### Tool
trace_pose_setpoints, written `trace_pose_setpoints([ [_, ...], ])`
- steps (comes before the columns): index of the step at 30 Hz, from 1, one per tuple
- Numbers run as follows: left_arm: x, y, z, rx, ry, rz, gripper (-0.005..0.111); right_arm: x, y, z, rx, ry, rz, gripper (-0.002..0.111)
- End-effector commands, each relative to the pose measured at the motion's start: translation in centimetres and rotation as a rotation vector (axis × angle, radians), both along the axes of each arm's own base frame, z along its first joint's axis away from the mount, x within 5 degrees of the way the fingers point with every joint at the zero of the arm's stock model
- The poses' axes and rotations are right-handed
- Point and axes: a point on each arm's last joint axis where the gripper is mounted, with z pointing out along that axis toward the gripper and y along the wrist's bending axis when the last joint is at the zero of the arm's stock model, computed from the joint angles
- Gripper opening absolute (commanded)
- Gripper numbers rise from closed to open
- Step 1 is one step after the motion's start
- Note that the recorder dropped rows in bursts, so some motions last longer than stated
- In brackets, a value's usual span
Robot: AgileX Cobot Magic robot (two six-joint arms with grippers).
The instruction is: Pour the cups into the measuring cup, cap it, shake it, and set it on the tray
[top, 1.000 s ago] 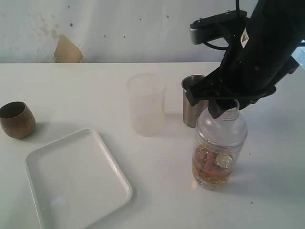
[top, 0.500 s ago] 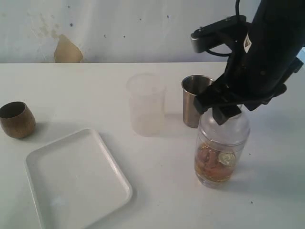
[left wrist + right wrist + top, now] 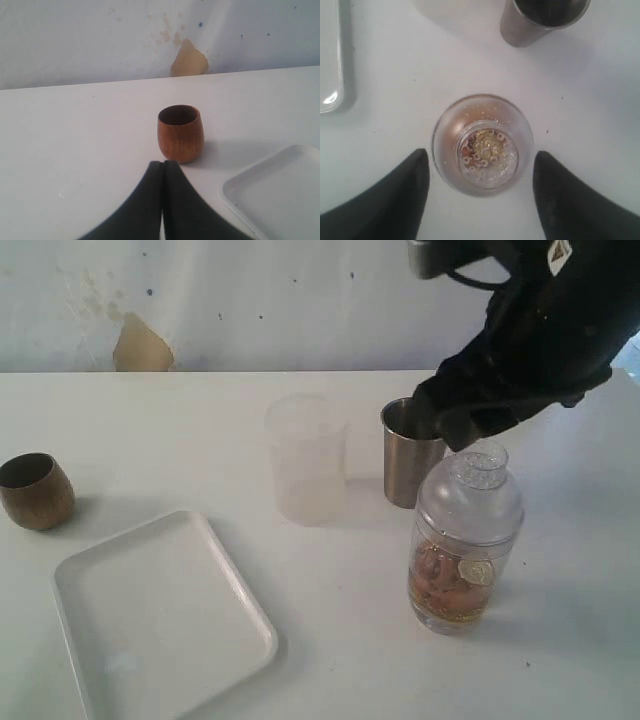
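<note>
The measuring cup (image 3: 465,550) stands upright at centre right, capped with its clear dome lid (image 3: 478,472) and holding amber liquid with small pieces. From above, the measuring cup (image 3: 482,145) lies below my right gripper (image 3: 481,154), which is open, its fingers wide on either side and touching nothing. Just behind it stands the steel tumbler (image 3: 405,455). The brown wooden cup (image 3: 180,133) stands upright just beyond my left gripper (image 3: 162,163), which is shut and empty. At front left lies the white tray (image 3: 160,615).
A frosted straight cup (image 3: 307,458) stands left of the steel tumbler. The wooden cup (image 3: 35,490) sits near the table's left edge. A white wall with a tan patch (image 3: 140,345) runs behind the table.
My right gripper has lifted off the dome lid and opened, leaving the lid on the measuring cup. The cup shifted slightly right and now stands alone. Nothing else moved.
</note>
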Motion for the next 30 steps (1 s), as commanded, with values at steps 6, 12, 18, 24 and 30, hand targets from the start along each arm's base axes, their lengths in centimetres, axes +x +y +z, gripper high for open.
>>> trace_pose_setpoints([
  [6, 0.0, 0.0, -0.1, 0.001, -0.006, 0.001, 0.000, -0.1, -0.2, 0.9, 0.019, -0.058, 0.008, 0.001],
  [12, 0.0, 0.0, -0.1, 0.001, -0.006, 0.001, 0.000, 0.9, -0.9, 0.2, -0.064, -0.067, -0.092, 0.000],
  [18, 0.0, 0.0, -0.1, 0.001, -0.006, 0.001, 0.000, 1.5, -0.5, -0.8, -0.063, -0.019, -0.116, 0.000],
  [24, 0.0, 0.0, -0.1, 0.001, -0.006, 0.001, 0.000, 1.5, -0.2, -1.3, -0.045, 0.017, -0.112, 0.000],
  [30, 0.0, 0.0, -0.1, 0.001, -0.006, 0.001, 0.000, 2.0, -0.1, -2.7, -0.087, 0.053, -0.112, 0.000],
])
